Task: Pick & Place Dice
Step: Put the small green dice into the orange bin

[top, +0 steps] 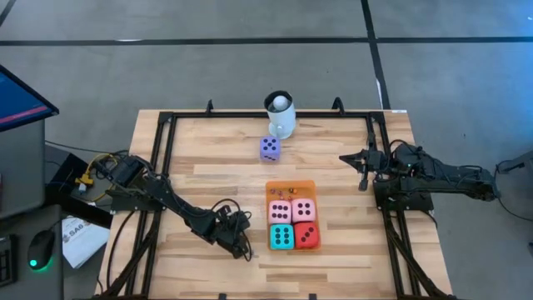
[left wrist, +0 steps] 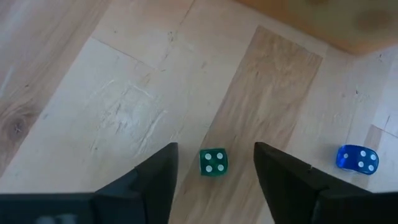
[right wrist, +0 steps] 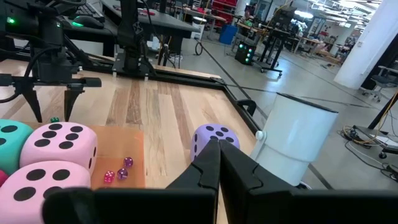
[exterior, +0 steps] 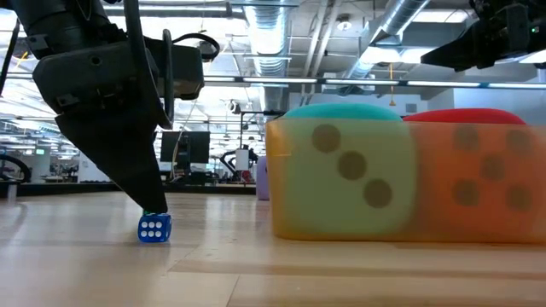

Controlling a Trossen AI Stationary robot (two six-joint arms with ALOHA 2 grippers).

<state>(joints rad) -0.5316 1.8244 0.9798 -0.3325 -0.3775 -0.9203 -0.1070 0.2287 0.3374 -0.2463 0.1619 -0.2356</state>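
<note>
A tiny green die [left wrist: 213, 162] lies on the wooden table between the two fingers of my left gripper [left wrist: 214, 148], which is open and slants down over it; a gap shows on either side. A tiny blue die [left wrist: 357, 159] lies close by, also seen in the low view [exterior: 154, 228] beside the fingertip. Two pink dice [top: 291, 209], a teal die [top: 281, 237] and a red die [top: 307, 236] sit in the orange tray [top: 290, 187]. A purple die [top: 269, 148] rests on the table. My right gripper [right wrist: 219, 152] is shut, raised at the right edge.
A white mug [top: 281, 115] with a ball stands at the far edge, behind the purple die. Tiny coloured dice [right wrist: 118, 174] lie in the tray's far strip. A black frame [top: 166, 142] borders the table. Bare wood lies left of my left gripper.
</note>
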